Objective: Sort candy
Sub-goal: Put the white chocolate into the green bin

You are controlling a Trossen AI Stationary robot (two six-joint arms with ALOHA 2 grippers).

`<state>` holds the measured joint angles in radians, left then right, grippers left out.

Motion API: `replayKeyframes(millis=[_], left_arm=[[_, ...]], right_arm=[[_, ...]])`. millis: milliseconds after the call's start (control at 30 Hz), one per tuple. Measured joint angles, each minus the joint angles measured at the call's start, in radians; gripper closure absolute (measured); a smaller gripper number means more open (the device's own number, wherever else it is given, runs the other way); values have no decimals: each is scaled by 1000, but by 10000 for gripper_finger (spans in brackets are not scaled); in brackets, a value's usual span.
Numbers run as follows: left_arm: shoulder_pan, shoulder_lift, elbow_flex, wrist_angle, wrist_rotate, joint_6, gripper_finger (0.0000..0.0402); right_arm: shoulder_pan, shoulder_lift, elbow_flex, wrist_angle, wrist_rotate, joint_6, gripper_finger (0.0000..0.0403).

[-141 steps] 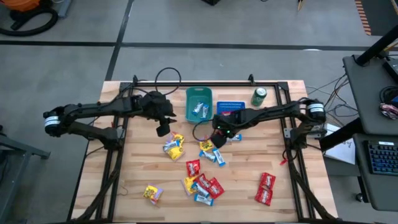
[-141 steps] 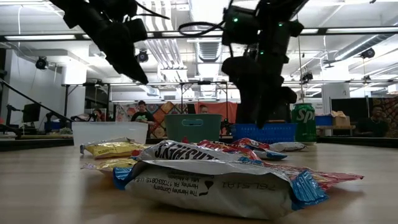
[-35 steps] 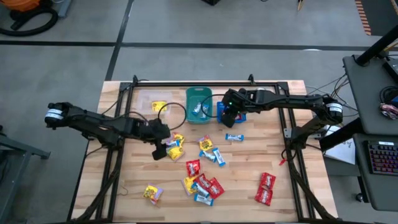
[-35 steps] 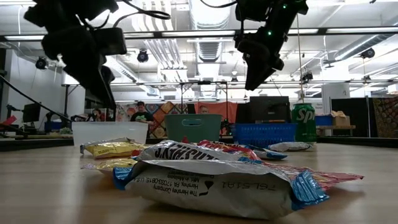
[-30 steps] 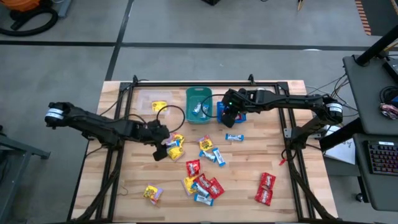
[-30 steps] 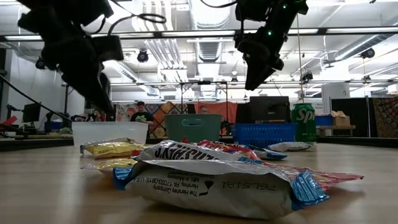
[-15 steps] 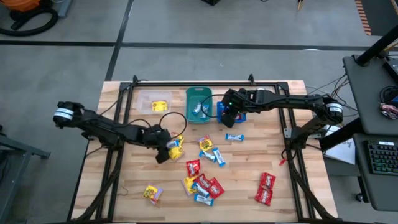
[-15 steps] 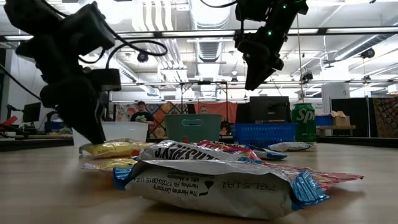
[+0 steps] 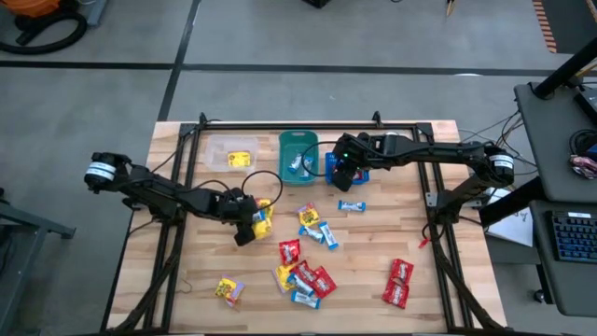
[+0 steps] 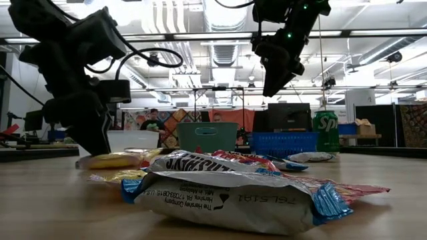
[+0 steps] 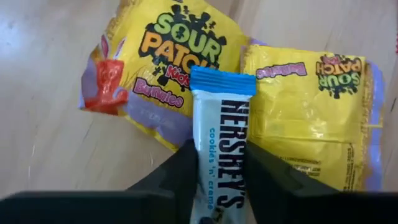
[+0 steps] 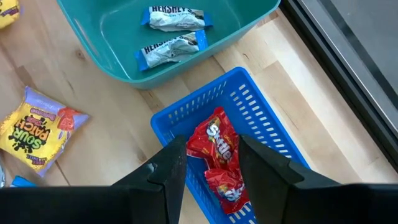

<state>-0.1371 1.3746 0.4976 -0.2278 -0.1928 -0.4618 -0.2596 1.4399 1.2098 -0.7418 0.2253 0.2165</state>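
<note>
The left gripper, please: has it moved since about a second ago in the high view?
Yes. The left gripper has moved slightly right and down the picture, onto the yellow candies left of the central pile.
</note>
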Motion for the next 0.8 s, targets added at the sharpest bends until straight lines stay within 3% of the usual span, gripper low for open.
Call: replayKeyframes(millis=[200, 500, 600, 800], left_arm=[[0, -9, 1, -15, 30, 0, 355], [0, -56, 81, -142, 50, 48, 353], [0, -85, 119, -143, 46, 109, 353], [11, -111, 228, -134, -124, 304, 352]], right_arm=[[0, 0, 0, 0, 0, 0, 266], [0, 0, -1, 15, -2, -8, 266], [0, 0, -7, 65, -48, -40, 266], [0, 0, -56, 251, -211, -105, 266]])
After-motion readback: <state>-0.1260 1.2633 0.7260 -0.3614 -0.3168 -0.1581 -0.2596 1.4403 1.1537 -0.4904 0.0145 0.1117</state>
